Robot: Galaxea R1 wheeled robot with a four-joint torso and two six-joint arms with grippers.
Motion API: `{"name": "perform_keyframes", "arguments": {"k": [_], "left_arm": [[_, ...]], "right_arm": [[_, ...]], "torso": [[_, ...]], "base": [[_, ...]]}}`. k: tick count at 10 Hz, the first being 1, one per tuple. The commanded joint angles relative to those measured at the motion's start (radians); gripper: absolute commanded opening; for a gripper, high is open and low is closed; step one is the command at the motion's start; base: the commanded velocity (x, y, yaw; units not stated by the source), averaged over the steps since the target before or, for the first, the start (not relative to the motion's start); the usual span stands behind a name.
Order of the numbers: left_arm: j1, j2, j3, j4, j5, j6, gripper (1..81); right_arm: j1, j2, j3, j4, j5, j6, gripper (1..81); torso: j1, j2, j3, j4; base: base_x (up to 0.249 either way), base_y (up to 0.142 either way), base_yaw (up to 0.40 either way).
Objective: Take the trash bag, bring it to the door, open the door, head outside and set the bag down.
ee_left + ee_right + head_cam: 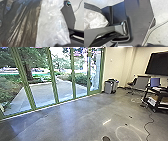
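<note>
Trash bag [23,26]: close to the left wrist camera, dark and creased, with pale plastic [51,22] alongside; probably picked up and being carried.
Left jaws: cannot tell whether they grip the bag.
Right jaws: cannot tell how they stand; pale plastic lies near that wrist too.
Done: the pickup, by the look of it.
Left to do: reaching the door, opening it, going out, setting the bag down; the robot is indoors.
Glass wall [53,78]: green-framed, spanning the left and middle; no gap can be seen, and which panel is the door is hard to tell.
Paved path [42,93]: beyond the glass, broad, with planting [10,90] along its edge.
Floor [72,115]: open concrete between robot and glass, room enough to drive, in all likelihood.
Grey bin [108,87]: by the wall, just beside the right end of the glass; could crowd a pass there.
Cart [157,100]: far right, near a chair [142,82].
Cable [146,128]: trails across the right-hand floor; wheels might catch it.
</note>
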Motion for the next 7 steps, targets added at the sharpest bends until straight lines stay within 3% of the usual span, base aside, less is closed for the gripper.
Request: {"name": "perform_keyframes", "arguments": {"k": [1,7], "left_arm": [[-0.054,0.0,0.002,0.005,0.063,0.005,1.0],[-0.056,-0.001,0.002,0.0,0.063,0.005,1.0]], "right_arm": [[0.039,-0.004,0.003,-0.007,-0.056,-0.005,81.1],[0.039,-0.001,0.003,-0.007,-0.056,-0.005,81.1]], "torso": [[0.001,0.0,0.0,0.0],[0.001,0.0,0.0,0.0]], "base": [[0.0,0.0,0.0],[0.0,0.0,0.0]]}}
